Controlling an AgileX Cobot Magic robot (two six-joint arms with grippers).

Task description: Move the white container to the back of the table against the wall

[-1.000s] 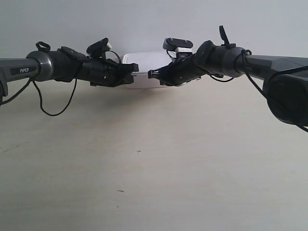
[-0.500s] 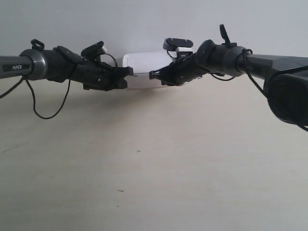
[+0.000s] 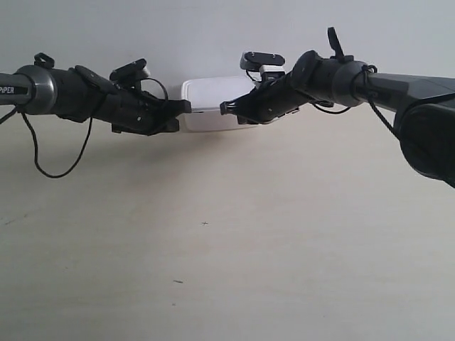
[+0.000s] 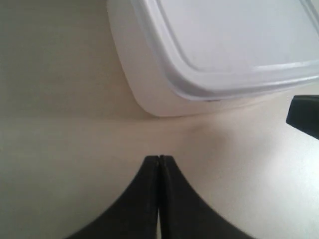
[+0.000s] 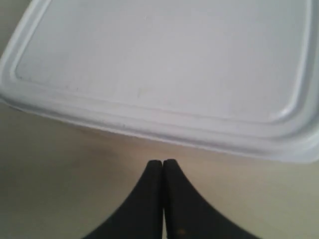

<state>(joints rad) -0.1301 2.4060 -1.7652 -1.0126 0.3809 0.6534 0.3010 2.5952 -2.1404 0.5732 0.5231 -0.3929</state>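
Exterior view, from its left side: one dark arm (image 3: 78,96) reaches inward low over the table (image 3: 227,234), its tip close beside the near left corner of the white container (image 3: 210,92), which lies flat at the far edge of the tabletop in front of the wall (image 3: 213,35); whether the box touches the wall cannot be told. From the exterior view's right a second arm (image 3: 334,82) slants in, its tip at the container's front side. In the left wrist view the left gripper (image 4: 159,159) has its two black fingers pressed together on nothing, with a strip of bare table between them and the rounded corner of the white container (image 4: 224,40); another black fingertip (image 4: 304,115) shows at the frame's edge. In the right wrist view the right gripper (image 5: 163,163) is likewise closed and empty, pointing at the long lidded side of the white container (image 5: 159,59), just short of it.
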